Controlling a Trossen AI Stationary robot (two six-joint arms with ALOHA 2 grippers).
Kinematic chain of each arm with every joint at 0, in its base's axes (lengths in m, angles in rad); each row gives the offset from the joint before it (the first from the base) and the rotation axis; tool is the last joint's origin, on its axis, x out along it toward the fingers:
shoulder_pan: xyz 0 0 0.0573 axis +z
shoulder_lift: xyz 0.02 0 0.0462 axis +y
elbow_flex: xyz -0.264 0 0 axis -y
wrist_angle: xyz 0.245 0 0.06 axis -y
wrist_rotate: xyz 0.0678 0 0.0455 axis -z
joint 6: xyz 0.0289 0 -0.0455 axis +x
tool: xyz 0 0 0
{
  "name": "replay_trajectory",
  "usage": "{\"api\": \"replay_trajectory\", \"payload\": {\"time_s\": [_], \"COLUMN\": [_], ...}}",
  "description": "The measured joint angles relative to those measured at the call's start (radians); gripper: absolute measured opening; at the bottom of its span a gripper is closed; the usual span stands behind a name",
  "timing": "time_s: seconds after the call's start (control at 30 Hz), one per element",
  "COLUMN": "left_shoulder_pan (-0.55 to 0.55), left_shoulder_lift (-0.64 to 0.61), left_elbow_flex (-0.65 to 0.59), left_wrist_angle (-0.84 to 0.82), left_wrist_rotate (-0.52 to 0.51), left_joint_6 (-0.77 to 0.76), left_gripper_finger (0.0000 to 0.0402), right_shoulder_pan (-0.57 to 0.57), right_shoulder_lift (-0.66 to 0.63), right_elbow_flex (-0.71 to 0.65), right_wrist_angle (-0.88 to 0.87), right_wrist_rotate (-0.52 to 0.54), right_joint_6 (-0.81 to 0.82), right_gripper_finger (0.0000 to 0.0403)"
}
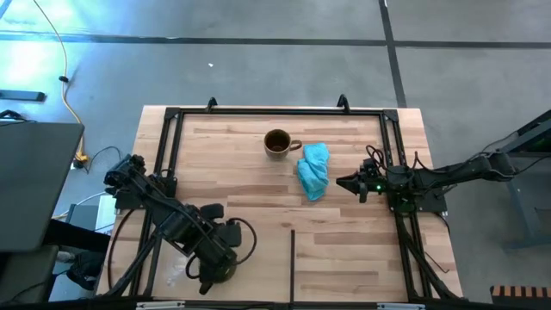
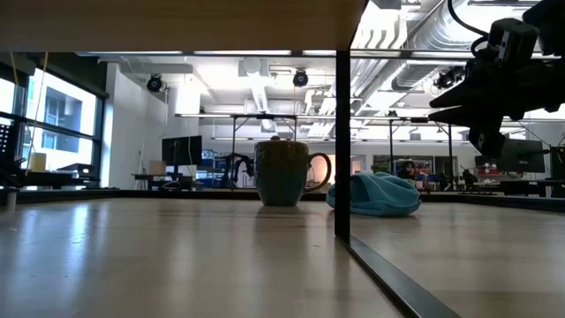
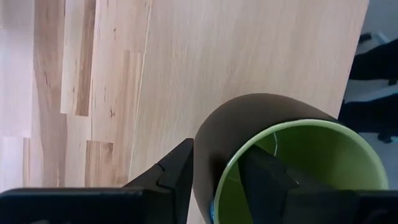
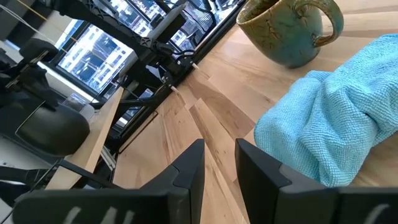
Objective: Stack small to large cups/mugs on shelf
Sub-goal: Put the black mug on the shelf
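With its rim between the parted fingers of the left gripper [image 3: 214, 180], the green mug [image 3: 292, 149] stands near the middle of the shelf's [image 1: 258, 185] near edge; it should be kept level. Farther off stands the brown mug [image 1: 277, 143]; the right gripper [image 1: 351, 183], empty and slightly parted, hovers beside the cloth [image 1: 313, 170].

— What can you not see well here?
— The green mug [image 3: 292, 149] is cut by the left wrist picture's edge, and you cannot find its handle.
— And from above?
— The left gripper [image 1: 209, 267] covers this mug. A pale clear thing [image 1: 175, 272] beside it is too small to name.
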Motion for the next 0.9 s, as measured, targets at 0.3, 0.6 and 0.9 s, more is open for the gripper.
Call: {"api": "replay_trajectory", "payload": {"time_s": [0.3,0.6,0.9], "left_shoulder_pan": [0.000,0.000,0.000], "left_shoulder_lift": [0.000,0.000,0.000], "left_elbow_flex": [0.000,0.000,0.000], "left_wrist_angle": [0.000,-0.001,-0.003], "left_wrist_rotate": [-0.013,-0.013,-0.013], "left_joint_6": [-0.113,-0.232,-0.349], "left_gripper_finger": [0.0111,0.0111,0.0110], "right_shoulder_pan": [0.000,0.000,0.000], "right_shoulder_lift": [0.000,0.000,0.000], "right_elbow_flex": [0.000,0.000,0.000], "right_wrist_angle": [0.000,0.000,0.000], "right_wrist_rotate": [-0.004,-0.006,-0.008], "right_joint_6": [0.002,0.004,0.000], "right_gripper_finger": [0.0081,0.0081,0.0081]}}
